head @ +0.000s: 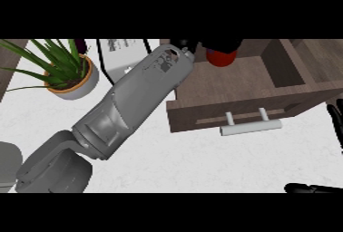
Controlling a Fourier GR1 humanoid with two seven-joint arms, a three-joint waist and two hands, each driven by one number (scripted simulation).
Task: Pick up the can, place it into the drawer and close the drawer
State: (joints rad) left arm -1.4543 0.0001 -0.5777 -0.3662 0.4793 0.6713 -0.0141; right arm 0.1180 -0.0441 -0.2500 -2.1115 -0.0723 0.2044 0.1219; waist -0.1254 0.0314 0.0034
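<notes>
The left hand (213, 44) has its black fingers curled over the top of the red can (222, 58), holding it above the open drawer (241, 90), at the drawer's back edge. Only wood shows inside the drawer, whose pale bar handle (249, 128) faces the robot. The right hand (315, 188), in front of and to the right of the drawer, shows only straight, relaxed fingers. The drawer juts over a white speckled counter (201, 163). Left of it stand a potted plant (64, 68) and a white appliance (124, 54), with the grey left forearm (127, 104) crossing between.
</notes>
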